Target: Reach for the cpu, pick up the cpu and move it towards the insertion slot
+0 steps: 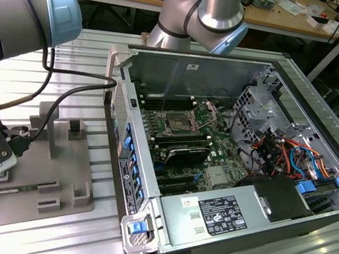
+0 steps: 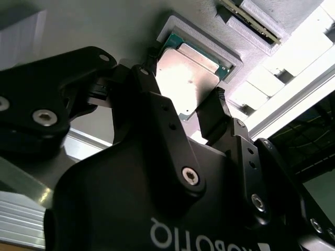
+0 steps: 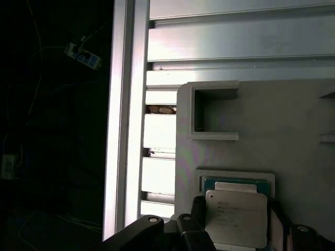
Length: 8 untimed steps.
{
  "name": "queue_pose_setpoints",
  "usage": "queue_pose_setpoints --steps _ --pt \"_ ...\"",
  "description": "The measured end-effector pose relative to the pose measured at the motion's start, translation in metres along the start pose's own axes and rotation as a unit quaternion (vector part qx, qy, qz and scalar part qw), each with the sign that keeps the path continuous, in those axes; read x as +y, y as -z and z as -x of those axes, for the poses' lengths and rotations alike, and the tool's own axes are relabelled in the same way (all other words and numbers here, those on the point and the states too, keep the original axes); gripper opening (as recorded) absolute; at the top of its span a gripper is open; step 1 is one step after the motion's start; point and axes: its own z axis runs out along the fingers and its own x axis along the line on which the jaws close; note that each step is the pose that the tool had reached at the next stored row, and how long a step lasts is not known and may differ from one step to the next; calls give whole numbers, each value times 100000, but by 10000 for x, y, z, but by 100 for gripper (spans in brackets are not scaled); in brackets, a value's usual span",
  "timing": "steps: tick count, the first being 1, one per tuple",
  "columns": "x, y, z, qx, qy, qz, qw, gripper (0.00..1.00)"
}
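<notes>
Grey tray (image 3: 293, 130) beneath cpu (image 3: 235, 217), flat, face up

Ribbed aluminium table (image 1: 94, 52) — grey tray (image 1: 76, 174) and open computer case (image 1: 184, 72) rest on it.

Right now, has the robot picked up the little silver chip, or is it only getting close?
Reaching looks done: the gripper hangs right over the chip. Picking up is the step in hand, since the chip looks seated in its pocket in the grey tray, not lifted. Carrying it is left to do: the socket is inside the computer case, off to the exterior view's right.
</notes>
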Motion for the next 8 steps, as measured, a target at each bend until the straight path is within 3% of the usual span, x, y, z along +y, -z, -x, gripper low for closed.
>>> queue_pose_setpoints --steps 8 --pt "0 10 -1 28 -1 0 100000 55"
